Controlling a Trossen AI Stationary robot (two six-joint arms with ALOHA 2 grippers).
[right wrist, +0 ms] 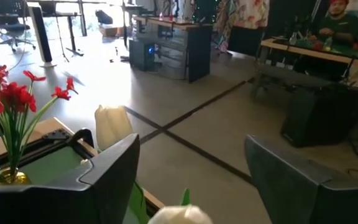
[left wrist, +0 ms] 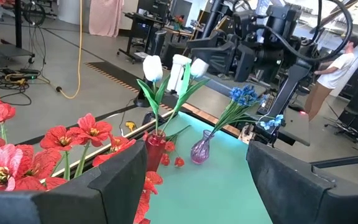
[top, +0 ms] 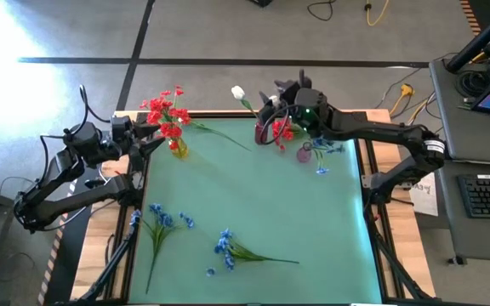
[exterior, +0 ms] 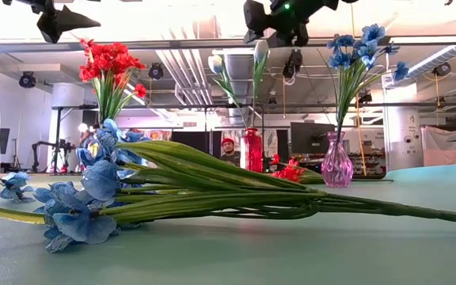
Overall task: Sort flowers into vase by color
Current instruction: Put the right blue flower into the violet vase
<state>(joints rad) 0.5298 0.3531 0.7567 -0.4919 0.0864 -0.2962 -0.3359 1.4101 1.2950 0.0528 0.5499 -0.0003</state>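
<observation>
Three vases are seen along the far edge of the green mat (top: 253,212) in the high view: a yellow vase (top: 178,150) toward the far left corner holding red flowers (top: 165,111), a red vase (top: 262,133) near the middle of that edge holding white flowers (top: 239,93), and a pink vase (top: 304,154) just to its right holding blue flowers (top: 328,150). A few loose red blooms (top: 282,132) lie between the red and pink vases.

Two loose blue sprays are counted on the mat: one (top: 162,223) near the left edge and one (top: 236,248) toward the middle of the near edge.

The low view shows what the overhead view hides: the three vases stand upright, and the nearer blue spray lies flat with long green leaves. A person is seen in the room behind the red vase there.

Two white buds are counted in the left wrist view, where only one shows clearly from above.

The right gripper (top: 272,92) is held above the white flowers at the far edge; in the right wrist view its fingers (right wrist: 107,171) stand wide apart, with white buds between them and nothing gripped. The left gripper (top: 149,137) is held at the far left corner beside the red flowers, its fingers (left wrist: 110,180) spread and empty.
</observation>
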